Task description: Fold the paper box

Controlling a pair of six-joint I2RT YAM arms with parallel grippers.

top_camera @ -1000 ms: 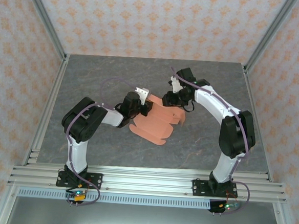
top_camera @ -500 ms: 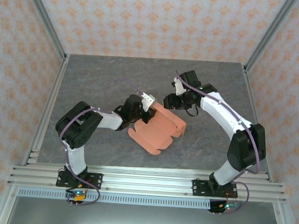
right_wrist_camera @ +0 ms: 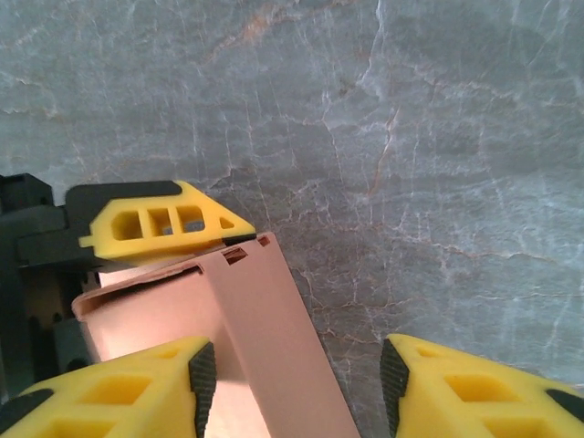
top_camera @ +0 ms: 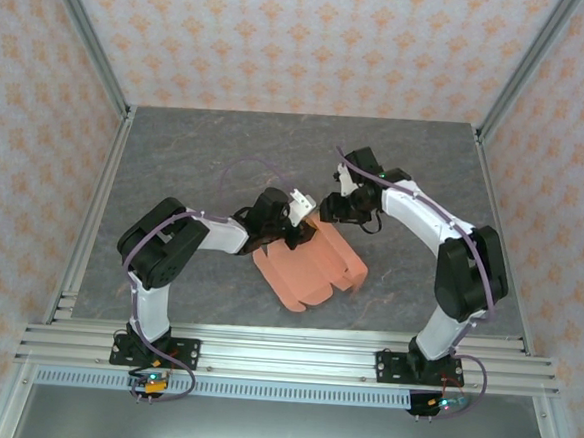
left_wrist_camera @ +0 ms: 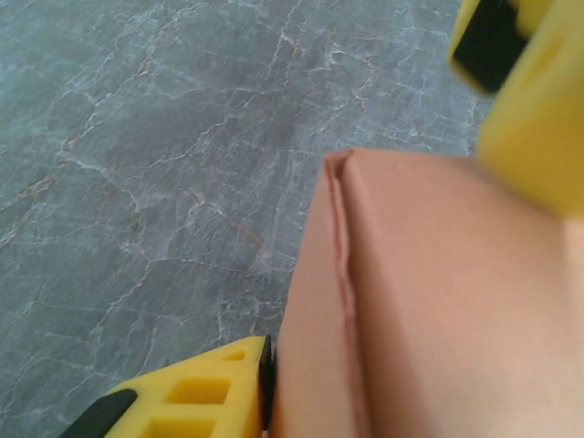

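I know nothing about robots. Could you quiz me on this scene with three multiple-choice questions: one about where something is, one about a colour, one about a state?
1. Where is the paper box?
A) on the grey table
B) on the front metal rail
C) stuck to the patterned wall

2. What colour are the fingers of the right gripper?
A) blue
B) green
C) yellow

3. How does the right gripper stand?
A) shut tight on nothing
B) open, with a flap of the box between its fingers
C) shut on a cable

Answers:
1 A: the overhead view shows the salmon card on the grey surface.
2 C: the right wrist view shows them yellow.
3 B: that view shows a wide gap with a flap in it.
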